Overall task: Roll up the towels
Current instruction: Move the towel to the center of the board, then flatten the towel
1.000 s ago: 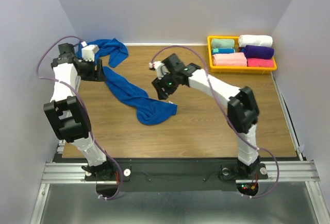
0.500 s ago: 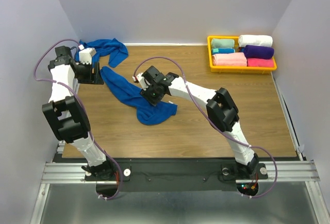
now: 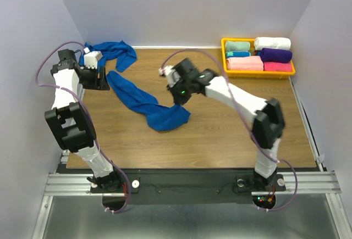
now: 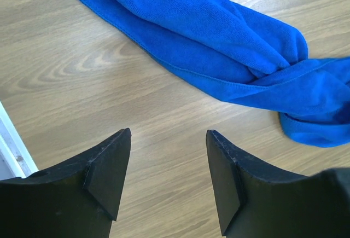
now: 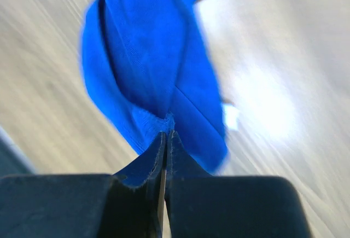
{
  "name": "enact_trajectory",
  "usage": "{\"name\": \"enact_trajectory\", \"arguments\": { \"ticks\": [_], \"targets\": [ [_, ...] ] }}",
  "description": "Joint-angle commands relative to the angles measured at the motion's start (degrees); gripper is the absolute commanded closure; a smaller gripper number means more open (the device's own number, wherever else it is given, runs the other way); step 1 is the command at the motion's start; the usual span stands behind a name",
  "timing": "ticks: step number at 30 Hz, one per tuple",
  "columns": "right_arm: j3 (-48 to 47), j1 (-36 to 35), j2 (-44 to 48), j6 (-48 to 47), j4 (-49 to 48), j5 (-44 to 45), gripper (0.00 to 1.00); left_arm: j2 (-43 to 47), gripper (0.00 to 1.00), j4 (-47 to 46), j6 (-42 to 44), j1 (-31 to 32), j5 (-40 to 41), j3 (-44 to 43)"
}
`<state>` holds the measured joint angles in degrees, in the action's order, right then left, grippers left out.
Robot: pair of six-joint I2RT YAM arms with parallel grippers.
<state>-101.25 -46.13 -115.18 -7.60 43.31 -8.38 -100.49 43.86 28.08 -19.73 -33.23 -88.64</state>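
Where the towels lie: both on table (image 3: 220, 134), left half. Near towel (image 3: 140, 99) is a long crumpled strip; far towel (image 3: 118, 52) is bunched at the back-left corner. Neither rolled yet.
Long axis: near towel runs diag. Far-left end sits just beside L gripper (image 3: 103, 78); other end is bunched mid-table under R gripper (image 3: 179, 99).
Key relation: cloth hangs straight below R jaws. R arm is nearer the bunched end, L arm nearer the far-left end.
R arm: reaches fwd & leftward over table centre, wrist tipped down.
L arm: folded up at left edge, wrist low, pointing right.
R gripper (image 5: 165, 134): clamped tight on a pinch of near towel's fabric.
L gripper (image 4: 168, 134): jaws apart, nothing btw them, over bare wood. Blue cloth lies ahead of the tips, not touching; can't tell which towel.
Next, prob.: pull R-held end out to straighten the strip before rolling.
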Motion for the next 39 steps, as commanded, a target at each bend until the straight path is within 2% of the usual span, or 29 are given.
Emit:
{"name": "enact_trajectory", "arguments": {
  "ticks": [1,10,14,16,18,22,26,32,39],
  "targets": [
    [2.89,7.62,16.01,1.09,-1.39,-3.83,0.99,1.7,0.32,-0.97,3.47,-0.31,-0.69,-0.57],
    [21.95,20.36,34.03,-3.83,-1.3,-5.16,1.0,1.7,0.36,-4.04,5.49,-0.23,0.01,-0.22],
    [28.29,26.78,38.53,-7.25,-1.3,-5.15,0.99,-0.41,0.44,-3.25,7.87,0.91,-0.43,-1.09],
    [31.27,28.37,40.81,-8.66,-1.12,-4.98,1.0,-1.46,0.45,-3.07,9.36,1.97,-0.52,-0.49],
    [32.25,28.46,41.78,-8.58,-1.12,-5.41,0.99,-1.38,0.44,-4.21,10.33,4.6,-0.17,1.79],
    [31.56,28.55,40.82,-7.96,-0.51,-5.94,0.99,-0.41,0.44,-9.3,11.74,11.45,5.45,6.72],
    [29.98,28.46,39.5,-7.96,0.28,-6.38,0.99,-2.43,0.44,-13.44,12.09,16.47,7.92,7.26],
    [28.57,28.46,37.83,-8.4,1.25,-6.21,0.99,-6.82,0.43,-14.32,17.18,22.87,6.7,6.81],
    [28.13,28.46,36.6,-8.14,1.6,-6.56,0.99,-10.16,0.43,-14.77,18.68,28.95,4.58,6.2]
  ]
}}
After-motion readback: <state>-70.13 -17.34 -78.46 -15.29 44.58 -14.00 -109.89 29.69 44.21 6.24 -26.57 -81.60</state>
